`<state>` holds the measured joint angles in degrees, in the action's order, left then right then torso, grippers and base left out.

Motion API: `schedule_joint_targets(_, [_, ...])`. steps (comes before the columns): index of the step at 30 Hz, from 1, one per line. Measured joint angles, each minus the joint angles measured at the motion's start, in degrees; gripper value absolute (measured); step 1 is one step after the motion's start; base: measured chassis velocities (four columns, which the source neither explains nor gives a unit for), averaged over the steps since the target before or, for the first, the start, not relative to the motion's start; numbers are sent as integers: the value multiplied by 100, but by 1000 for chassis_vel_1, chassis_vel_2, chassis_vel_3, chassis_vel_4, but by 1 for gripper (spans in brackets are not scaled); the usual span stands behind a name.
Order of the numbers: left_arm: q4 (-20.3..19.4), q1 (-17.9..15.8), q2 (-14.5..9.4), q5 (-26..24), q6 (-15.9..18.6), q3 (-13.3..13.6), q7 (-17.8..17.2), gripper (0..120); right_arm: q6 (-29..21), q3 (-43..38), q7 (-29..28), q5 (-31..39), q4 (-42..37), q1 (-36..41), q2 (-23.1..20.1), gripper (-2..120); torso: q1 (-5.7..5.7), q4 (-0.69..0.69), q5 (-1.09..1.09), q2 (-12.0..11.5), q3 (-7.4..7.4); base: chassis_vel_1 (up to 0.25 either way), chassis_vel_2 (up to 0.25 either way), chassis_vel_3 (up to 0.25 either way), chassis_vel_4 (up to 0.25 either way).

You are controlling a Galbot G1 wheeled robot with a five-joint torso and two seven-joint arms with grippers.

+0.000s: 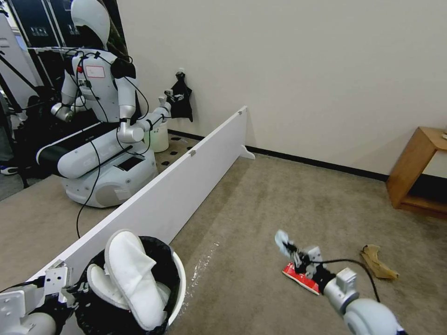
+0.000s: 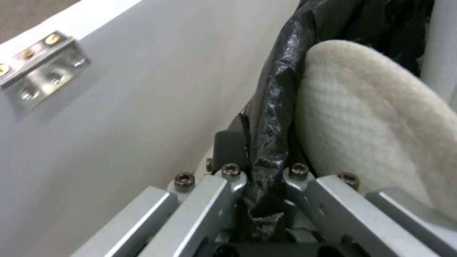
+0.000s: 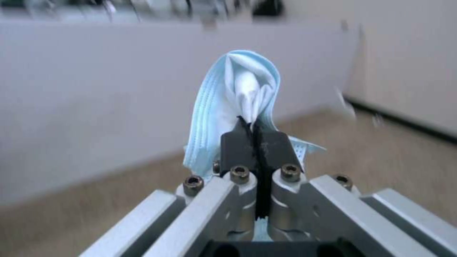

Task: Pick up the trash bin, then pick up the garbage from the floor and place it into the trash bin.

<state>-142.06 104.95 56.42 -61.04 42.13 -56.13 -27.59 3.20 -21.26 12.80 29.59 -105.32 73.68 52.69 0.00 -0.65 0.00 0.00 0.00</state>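
Observation:
The trash bin [image 1: 179, 284], white with a black bag over its rim, is at my lower left with two white slippers [image 1: 132, 274] standing in it. My left gripper [image 1: 74, 288] is shut on the bin's bag-covered rim [image 2: 271, 117], next to a slipper [image 2: 362, 125]. My right gripper [image 1: 293, 253] hangs over the carpeted floor [image 1: 260, 200], shut on a crumpled pale blue face mask [image 1: 281, 239] [image 3: 238, 92]. A red snack packet [image 1: 300, 278] lies on the carpet just below it. A crumpled brown paper bag [image 1: 377, 263] lies farther right.
A long low white partition board [image 1: 186, 186] runs from the bin toward the far wall. Beyond it stand another white robot [image 1: 102, 116] and a pale bucket [image 1: 158, 137]. A wooden shelf [image 1: 419, 172] stands at the right wall.

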Motion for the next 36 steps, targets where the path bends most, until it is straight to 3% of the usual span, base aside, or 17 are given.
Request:
schedule_joint_targets(6, [-114, -35, -203, -137, 0, 92, -42, 2, 310, 141, 336, 644, -426, -371, -344, 0, 0, 1, 0, 0, 0, 0, 0, 0, 0])
schedule_joint_targets(10, [-122, -195, -460, -281, 0, 246, -63, 2, 399, 793, 551, 1408, -406, -1253, -491, 0, 0, -2, -1, 0, 0, 0, 0, 0, 0])
schedule_joint_targets(12, [-124, -268, -589, -310, 0, 356, -62, 2, 479, 1509, 613, 1819, -248, -2031, -425, 0, 0, 0, 1, 0, 1, 0, 0, 0, 0])
schedule_joint_targets(13, [-124, -268, -589, -310, 0, 356, -62, 2, 479, 1509, 613, 1819, -248, -2031, -425, 0, 0, 0, 1, 0, 1, 0, 0, 0, 0])
schedule_joint_targets(16, [-85, -319, -711, -312, 0, 501, -33, 2, 553, 2615, 736, 2454, -164, -3407, -171, 0, 0, 6, -4, 0, 0, 0, 0, 0, 0])
schedule_joint_targets(21, [-78, -317, -733, -303, 0, 529, -24, 2, 547, 3395, 774, 2782, -230, -4151, 52, 0, 1, 1, -2, 0, 0, 0, 0, 0, 0])
schedule_joint_targets(36, [-119, -186, -658, -253, 1, 444, -24, 2, 431, 4748, 639, 3016, -379, -4737, 228, 0, 0, 2, -1, 0, 0, 0, 0, 0, 0])
